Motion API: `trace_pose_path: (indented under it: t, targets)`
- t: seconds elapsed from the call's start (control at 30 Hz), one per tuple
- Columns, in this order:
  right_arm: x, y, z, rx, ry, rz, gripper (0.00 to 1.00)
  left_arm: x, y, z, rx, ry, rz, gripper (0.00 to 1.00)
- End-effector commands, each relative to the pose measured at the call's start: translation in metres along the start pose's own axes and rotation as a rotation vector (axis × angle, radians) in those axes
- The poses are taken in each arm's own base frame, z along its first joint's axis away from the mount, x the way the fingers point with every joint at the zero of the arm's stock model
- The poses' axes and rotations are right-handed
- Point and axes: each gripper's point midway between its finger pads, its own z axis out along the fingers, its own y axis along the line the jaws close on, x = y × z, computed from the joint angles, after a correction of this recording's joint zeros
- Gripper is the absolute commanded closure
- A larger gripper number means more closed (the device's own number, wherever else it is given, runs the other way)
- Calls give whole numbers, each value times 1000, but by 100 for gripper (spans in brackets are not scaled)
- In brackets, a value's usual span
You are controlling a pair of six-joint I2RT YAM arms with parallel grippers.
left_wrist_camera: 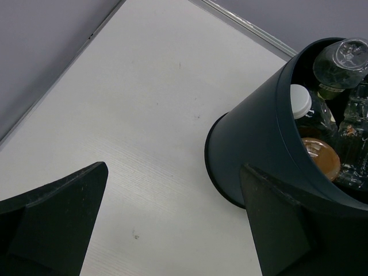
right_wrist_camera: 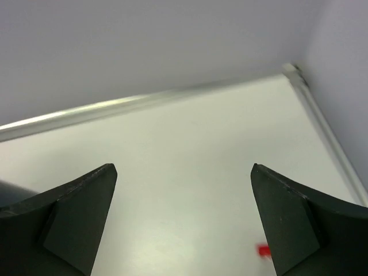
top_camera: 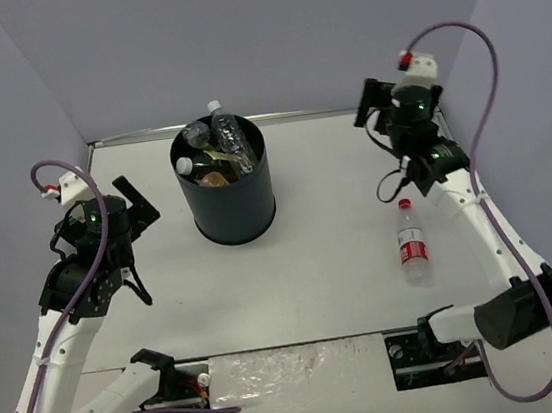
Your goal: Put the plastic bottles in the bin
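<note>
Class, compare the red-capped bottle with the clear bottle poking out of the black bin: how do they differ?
The red-capped bottle lies flat on the table; the clear bottle leans inside the bin, neck above the rim. The red-capped bottle wears a red label; the clear bottle has a white cap. Both are small plastic bottles.
</note>
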Motion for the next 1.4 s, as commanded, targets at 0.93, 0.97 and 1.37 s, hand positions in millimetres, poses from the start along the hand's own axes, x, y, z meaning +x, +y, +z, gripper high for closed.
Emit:
trace_pose_path:
  t: [0.93, 0.97, 1.37]
  targets:
    - [288, -102, -11, 222, 754, 23, 45, 14, 15, 43, -57, 52, -84, 3]
    - [278, -96, -7, 215, 726, 13, 56, 14, 16, 43, -59, 52, -85, 3]
    - [-14, 185, -66, -524, -43, -158, 79, 10, 23, 35, -68, 36, -105, 3]
